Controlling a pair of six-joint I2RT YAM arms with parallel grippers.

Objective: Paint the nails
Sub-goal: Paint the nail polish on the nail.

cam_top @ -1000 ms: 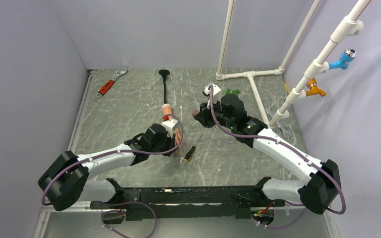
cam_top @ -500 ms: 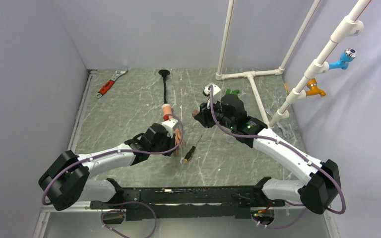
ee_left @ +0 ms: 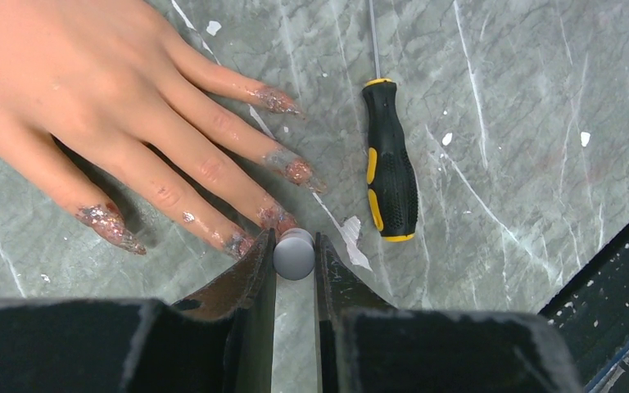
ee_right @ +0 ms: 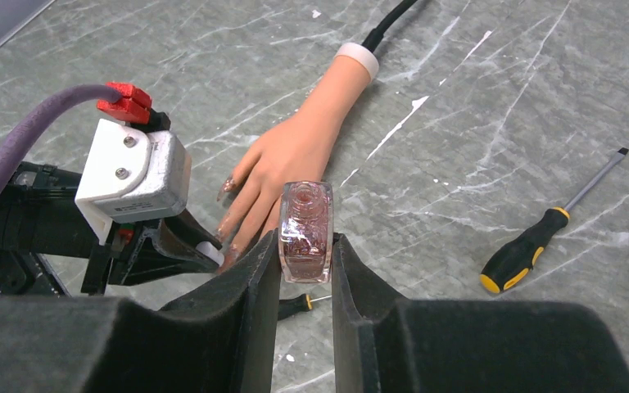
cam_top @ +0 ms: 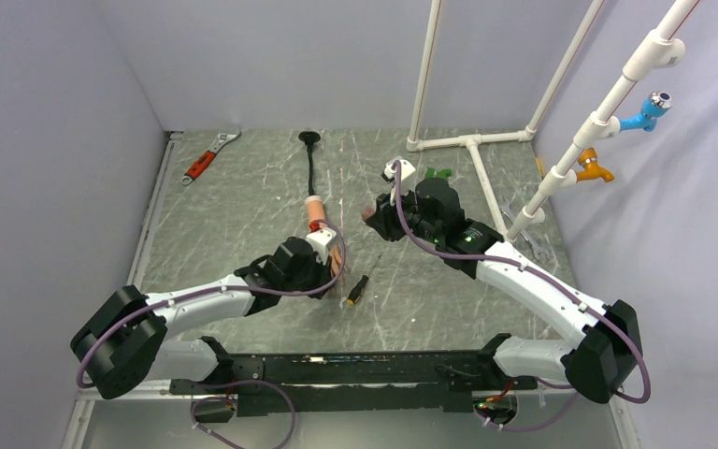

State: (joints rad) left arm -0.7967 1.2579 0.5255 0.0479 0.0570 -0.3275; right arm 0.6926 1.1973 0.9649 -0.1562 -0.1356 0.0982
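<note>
- Sliding a little toward the near edge over the last second, the left arm now leaves more of the mannequin hand (cam_top: 315,211) uncovered in the top view. The right arm has not moved.
- That small pull-back reads as a brush stroke drawn out toward a fingertip, or a shift to the next one. I cannot tell which.
- The left claw (ee_left: 295,244) is closed on a round grey cap (ee_left: 294,255), probably the brush's handle. The bristles are hidden under it. The cap sits just beside the tip of a middle finger.
- The nails (ee_left: 298,170) lie at the fingertips, flat on the surface (ee_left: 524,123). All five already carry patchy reddish glitter, so the job looks well along, with touch-ups left.
- The right claw (ee_right: 305,246) grips the polish bottle (ee_right: 305,225) upright, raised off the surface and near the mannequin hand. The clear glass shows pinkish glittery polish inside, with no cap visible on it.
- A screwdriver (ee_left: 389,168) lies just beyond the fingertips, untouched.
</note>
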